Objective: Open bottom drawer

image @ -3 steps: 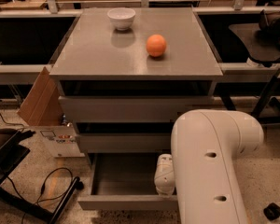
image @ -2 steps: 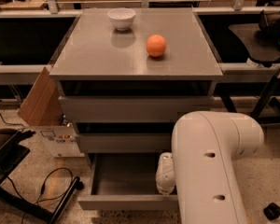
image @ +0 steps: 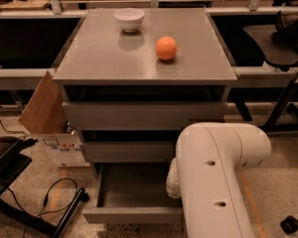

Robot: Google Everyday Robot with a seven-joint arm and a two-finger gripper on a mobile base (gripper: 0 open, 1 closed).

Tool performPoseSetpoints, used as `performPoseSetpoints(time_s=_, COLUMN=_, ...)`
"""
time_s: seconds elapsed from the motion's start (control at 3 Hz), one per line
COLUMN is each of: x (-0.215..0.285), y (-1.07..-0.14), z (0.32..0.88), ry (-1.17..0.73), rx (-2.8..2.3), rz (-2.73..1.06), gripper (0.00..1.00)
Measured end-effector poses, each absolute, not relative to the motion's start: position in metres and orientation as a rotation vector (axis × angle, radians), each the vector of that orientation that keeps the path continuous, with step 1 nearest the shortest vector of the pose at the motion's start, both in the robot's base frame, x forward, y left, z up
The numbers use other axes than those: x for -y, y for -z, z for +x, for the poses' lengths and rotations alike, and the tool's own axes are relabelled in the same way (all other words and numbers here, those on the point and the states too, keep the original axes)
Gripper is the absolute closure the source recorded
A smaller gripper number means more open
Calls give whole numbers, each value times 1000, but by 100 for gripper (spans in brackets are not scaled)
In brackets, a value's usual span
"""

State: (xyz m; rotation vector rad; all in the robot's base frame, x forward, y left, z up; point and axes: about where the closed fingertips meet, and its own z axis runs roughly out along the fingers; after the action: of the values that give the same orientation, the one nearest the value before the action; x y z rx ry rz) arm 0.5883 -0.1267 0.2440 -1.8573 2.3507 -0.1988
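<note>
While bottom drawer (image: 134,215) stands open, pincer (image: 173,178) over its right side, state unclear

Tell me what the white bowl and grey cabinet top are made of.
Small white round bowl: probably glazed ceramic, maybe plastic; smooth, bright. Flat grey cabinet top: glossy laminate or painted metal; it mirrors the bowl. The tool is hidden behind the white robot arm, beside the open grey bottom drawer.

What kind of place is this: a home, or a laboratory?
Probably a robotics lab or workshop: metal-framed benches, loose cables on the speckled floor, a cardboard box. The white robot arm hides its hand beside the open bottom drawer.
</note>
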Motion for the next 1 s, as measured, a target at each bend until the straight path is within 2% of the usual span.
performPoseSetpoints(time_s=0.33, x=129, y=-220, z=596, ry=163, rx=-2362, rz=-1846, gripper=100)
performPoseSetpoints(time_s=1.0, x=137, y=-171, z=586, ry=44, rx=-2419, rz=-1807, gripper=100)
